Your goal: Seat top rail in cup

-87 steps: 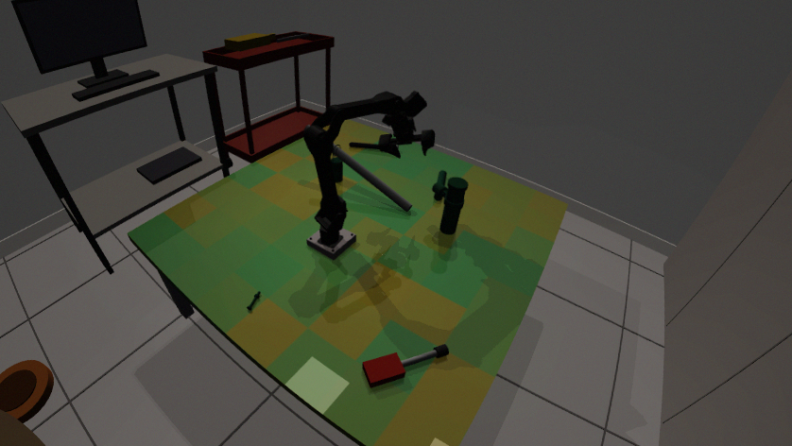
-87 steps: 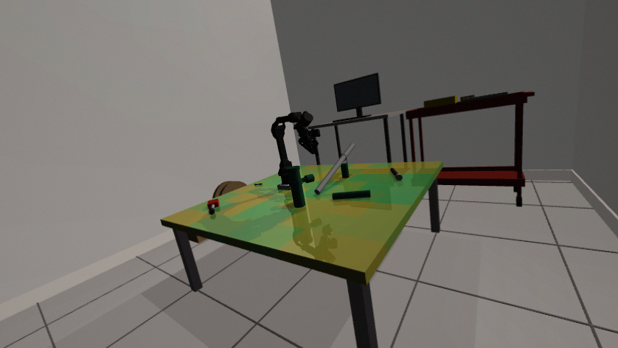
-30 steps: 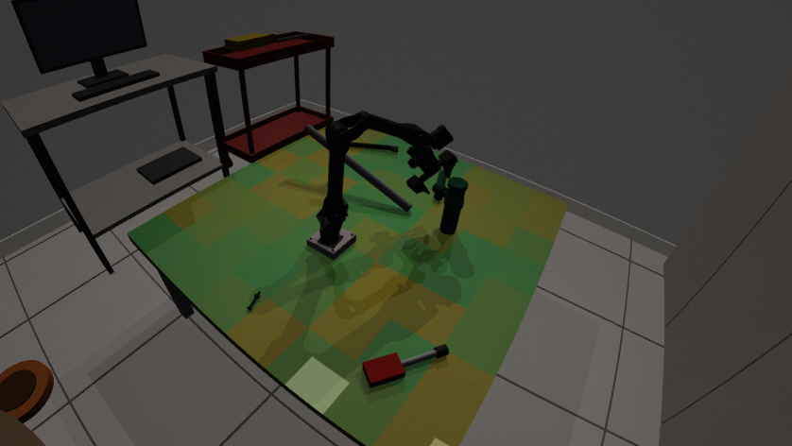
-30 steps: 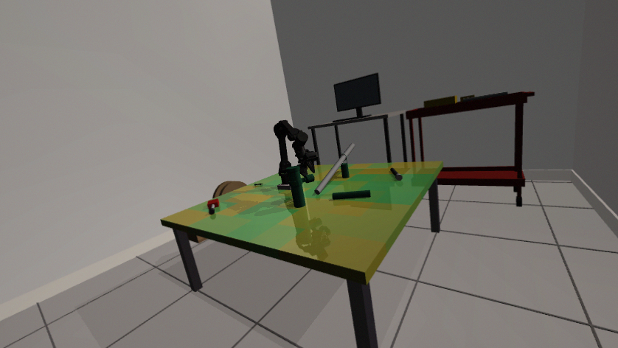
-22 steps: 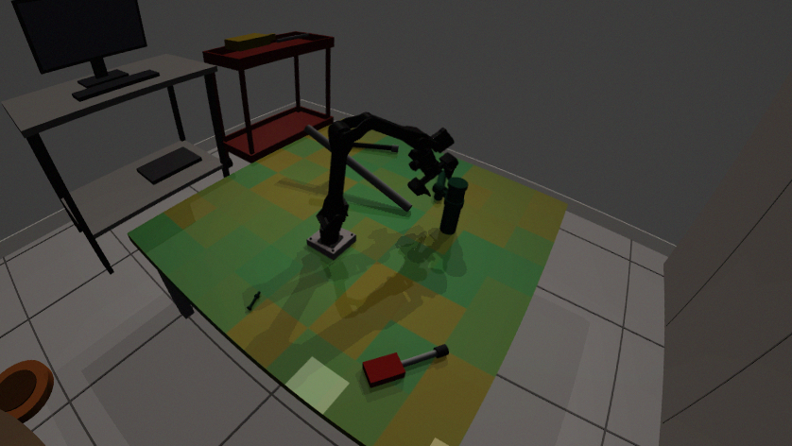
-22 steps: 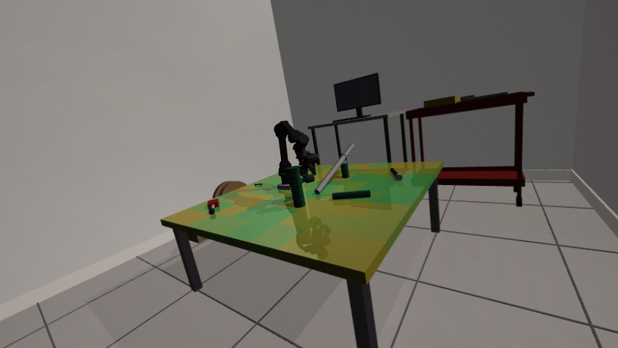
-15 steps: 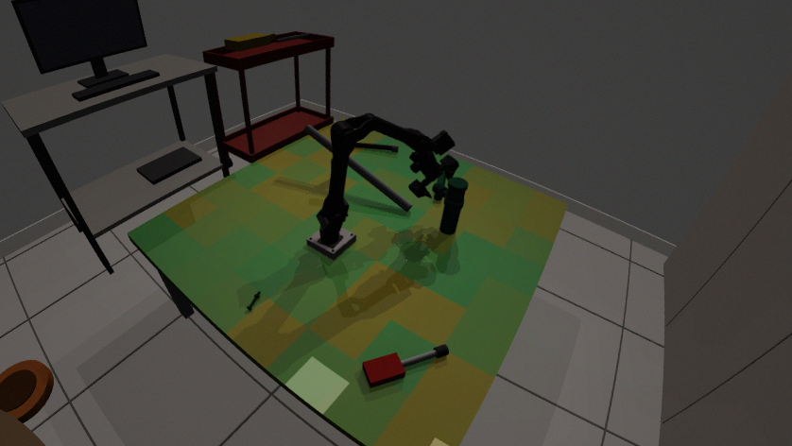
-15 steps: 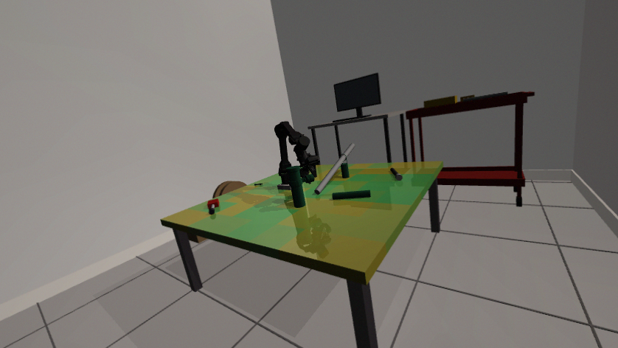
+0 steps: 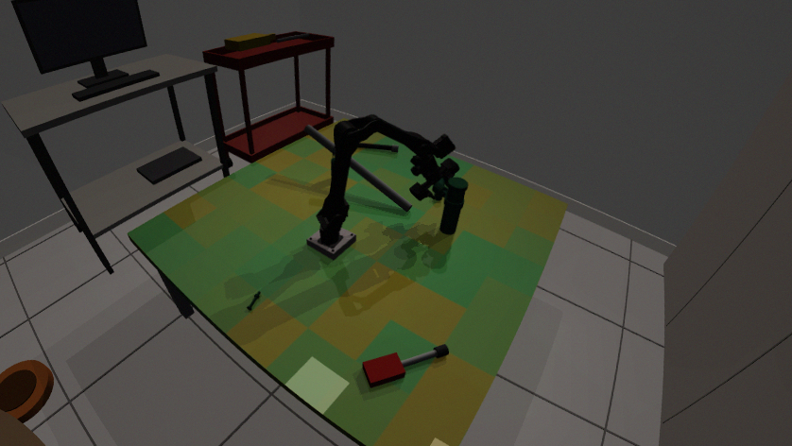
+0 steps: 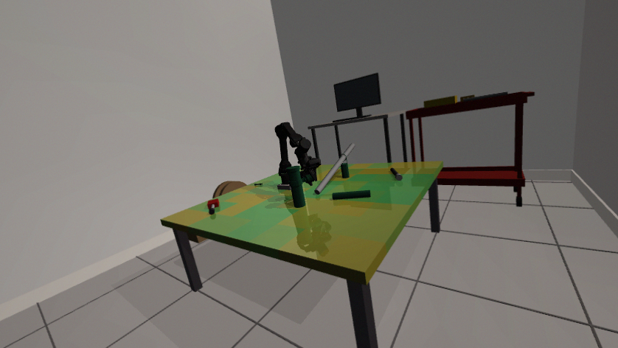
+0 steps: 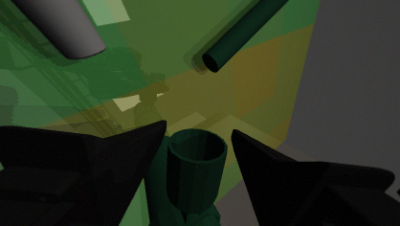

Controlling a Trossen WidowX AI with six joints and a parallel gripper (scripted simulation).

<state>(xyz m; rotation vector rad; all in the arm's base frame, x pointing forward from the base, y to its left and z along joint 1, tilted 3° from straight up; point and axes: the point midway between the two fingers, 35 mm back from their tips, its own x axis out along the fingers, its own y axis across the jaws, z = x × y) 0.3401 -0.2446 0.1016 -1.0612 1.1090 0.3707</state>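
Observation:
The big green post [image 9: 449, 219] [image 10: 298, 195] stands upright. Its rail-end cup [image 11: 195, 179] hangs beside it from the band [image 10: 294, 176], near the post's top; the cup's round mouth is empty. My gripper [image 9: 437, 180] [image 11: 199, 128] is open, partly narrowed, with one fingertip on each side of the cup's mouth and a gap on both sides. In the exterior view the gripper [image 10: 312, 172] is just behind the post. The grey rail [image 9: 382, 185] [image 10: 332, 173] [image 11: 59, 24] slopes down past the small green post [image 10: 344, 171]; its low cut end lies low, apart from the cup.
A green tube [image 10: 351, 195] [image 11: 249, 33] lies beyond the rail's low end. A dark rod [image 9: 377, 146] [image 10: 394, 173] lies farther back. A red block [image 9: 383, 368] [image 10: 213, 203] with a grey handle and a small black piece [image 9: 253, 300] [image 10: 258, 184] lie on the table.

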